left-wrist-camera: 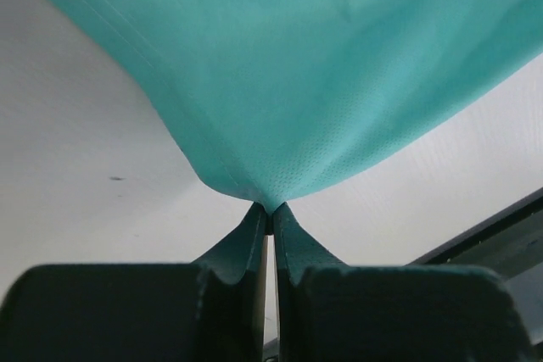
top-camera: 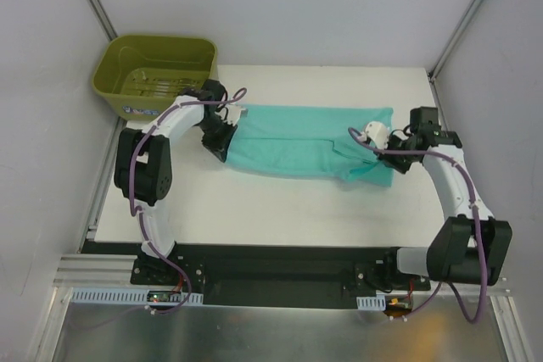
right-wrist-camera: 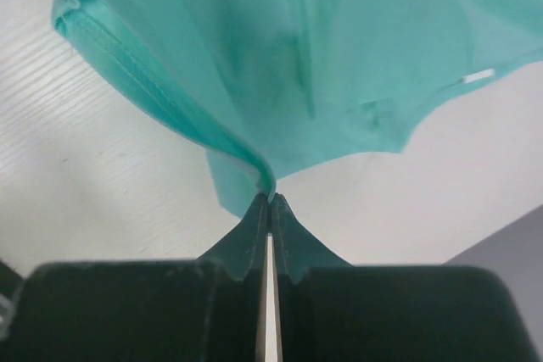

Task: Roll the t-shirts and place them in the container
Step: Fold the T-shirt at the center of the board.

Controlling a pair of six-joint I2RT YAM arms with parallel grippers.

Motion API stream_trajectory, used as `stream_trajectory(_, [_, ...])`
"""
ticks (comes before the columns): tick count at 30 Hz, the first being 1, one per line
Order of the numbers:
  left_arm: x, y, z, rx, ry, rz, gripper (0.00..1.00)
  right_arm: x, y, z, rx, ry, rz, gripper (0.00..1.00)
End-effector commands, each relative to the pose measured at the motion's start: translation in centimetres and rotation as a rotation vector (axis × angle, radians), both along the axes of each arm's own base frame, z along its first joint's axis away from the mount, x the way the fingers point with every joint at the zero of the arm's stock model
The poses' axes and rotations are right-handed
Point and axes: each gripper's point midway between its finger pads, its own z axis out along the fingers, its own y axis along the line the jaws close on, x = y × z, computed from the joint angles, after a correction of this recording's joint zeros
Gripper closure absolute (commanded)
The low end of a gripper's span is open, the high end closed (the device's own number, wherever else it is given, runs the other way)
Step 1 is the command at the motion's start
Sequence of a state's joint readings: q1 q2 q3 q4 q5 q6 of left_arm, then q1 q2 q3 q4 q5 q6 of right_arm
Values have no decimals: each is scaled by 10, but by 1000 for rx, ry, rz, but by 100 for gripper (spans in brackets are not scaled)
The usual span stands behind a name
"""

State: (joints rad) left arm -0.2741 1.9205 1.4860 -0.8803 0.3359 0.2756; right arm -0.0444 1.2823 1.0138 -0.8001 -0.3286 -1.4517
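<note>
White tabletop [top-camera: 280, 209] with a teal t-shirt [top-camera: 297, 142] held at both ends.
The t-shirt lies as a long band across the far half; an olive tub [top-camera: 157, 69] stands at the far left corner; the left claw [left-wrist-camera: 269, 214] is clenched on its left end, the right claw [right-wrist-camera: 270, 201] on its right end.

t-shirt [top-camera: 305, 146] of thin teal knit cloth, matt, finely pin-holed, stitched hem, table [top-camera: 254, 209] white, matt, faintly ribbed, tub [top-camera: 110, 74] of smooth olive plastic, slight sheen, left gripper [left-wrist-camera: 269, 214] and right gripper [right-wrist-camera: 269, 203] dark, matt, grainy plastic, base rail [top-camera: 93, 270] bare silvery metal
</note>
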Motion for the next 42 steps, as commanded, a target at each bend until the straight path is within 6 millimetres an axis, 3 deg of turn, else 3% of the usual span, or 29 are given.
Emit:
stream_trajectory(1, [36, 3, 27, 55, -112, 18, 100, 52, -6, 33, 44, -80, -126, 99])
stream_trajectory(6, [76, 4, 37, 97, -205, 10, 100, 107, -13, 49, 43, -134, -200, 99])
stream_trajectory(15, [124, 16, 29, 214, -258, 85, 100, 175, -26, 51, 1, -191, -250, 100])
stream_trajectory(16, [126, 17, 28, 226, -261, 89, 100, 181, -25, 40, 3, -168, -253, 99])
stream_trajectory(22, [138, 19, 23, 250, -273, 107, 100, 218, -21, 21, -5, -167, -255, 99])
stream_trajectory(28, [148, 29, 15, 314, -290, 126, 100, 242, -11, 6, -8, -159, -258, 99])
stream_trajectory(30, [149, 28, 17, 317, -296, 133, 90, 256, -17, 2, -20, -185, -327, 96])
stream_trajectory(31, [149, 27, 18, 309, -297, 134, 74, 261, -21, 4, -26, -200, -360, 91])
stream_trajectory(32, [148, 25, 23, 297, -303, 133, 67, 265, -26, 5, -38, -213, -394, 74])
stream_trajectory(35, [145, 15, 40, 254, -332, 116, 58, 266, -20, 23, -13, -253, -462, 52])
stream_trajectory(40, [134, -6, 59, 175, -355, 50, 54, 233, -12, 41, 23, -219, -438, 46])
stream_trajectory(42, [126, -11, 58, 149, -342, 21, 58, 206, -7, 30, 23, -105, -406, 46])
